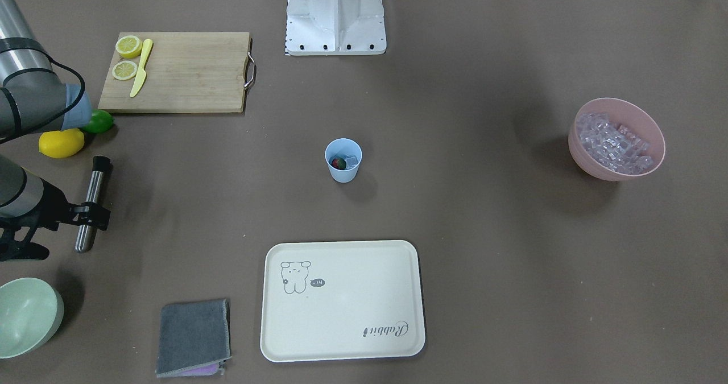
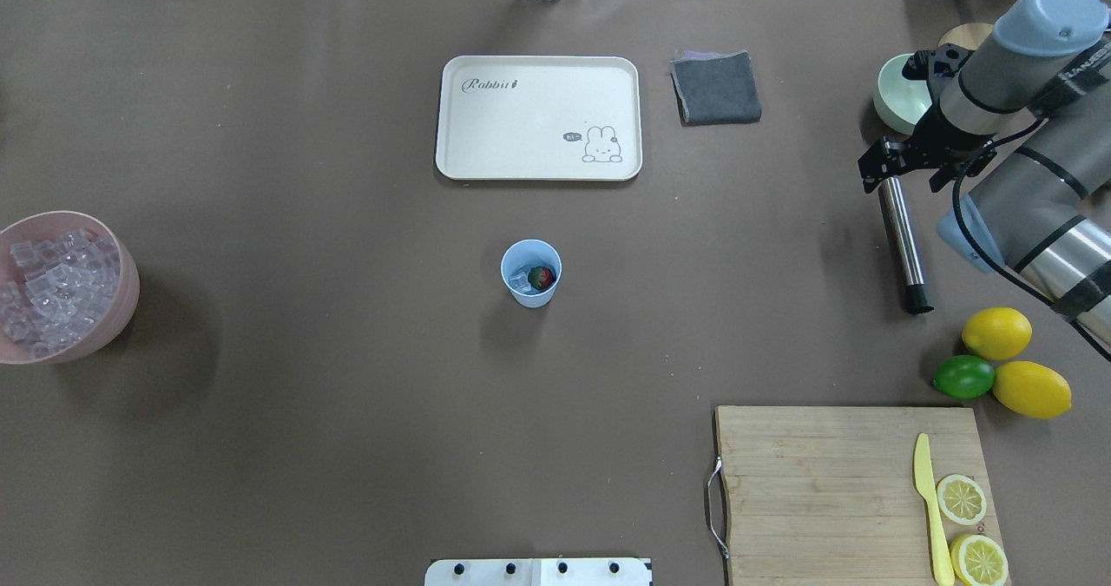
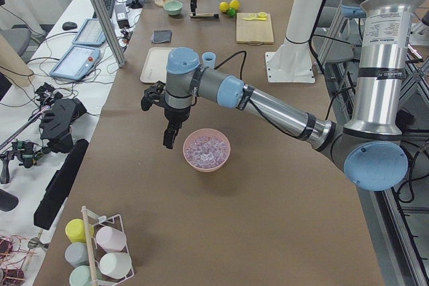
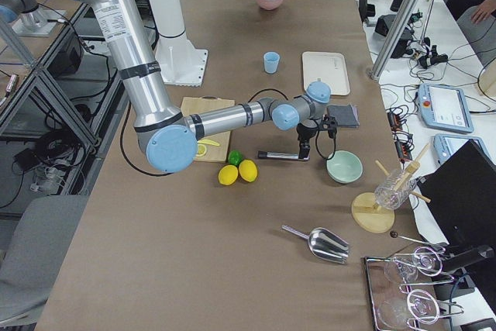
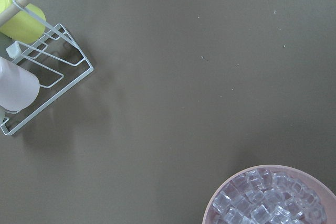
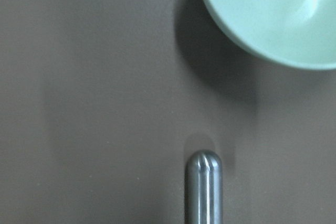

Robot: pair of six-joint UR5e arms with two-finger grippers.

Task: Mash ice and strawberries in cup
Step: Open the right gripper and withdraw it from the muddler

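The light-blue cup (image 1: 343, 170) (image 2: 531, 293) stands mid-table. Inside it lie the red strawberry (image 1: 339, 163) (image 2: 542, 277) and a few clear ice cubes (image 1: 352, 160) (image 2: 521, 279). More ice (image 1: 613, 144) fills the pink bowl (image 1: 575, 151) (image 2: 130, 295). My right gripper (image 1: 91, 216) (image 2: 892, 178) is down at one end of a steel muddler (image 1: 96, 182) (image 2: 907, 247) that lies on the table. Its fingers are open on both sides of the muddler. The left gripper (image 3: 169, 140) hangs beside the pink bowl. It shows only in the exterior left view, and it is open.
A pale green bowl (image 1: 23, 316) sits close to my right gripper. Whole lemons (image 2: 996, 332) and a lime (image 2: 963, 378) lie near the muddler's black end. A cutting board (image 1: 187, 71) holds lemon halves and a yellow knife. A cream tray (image 1: 341, 301) and grey cloth (image 1: 193, 335) lie opposite.
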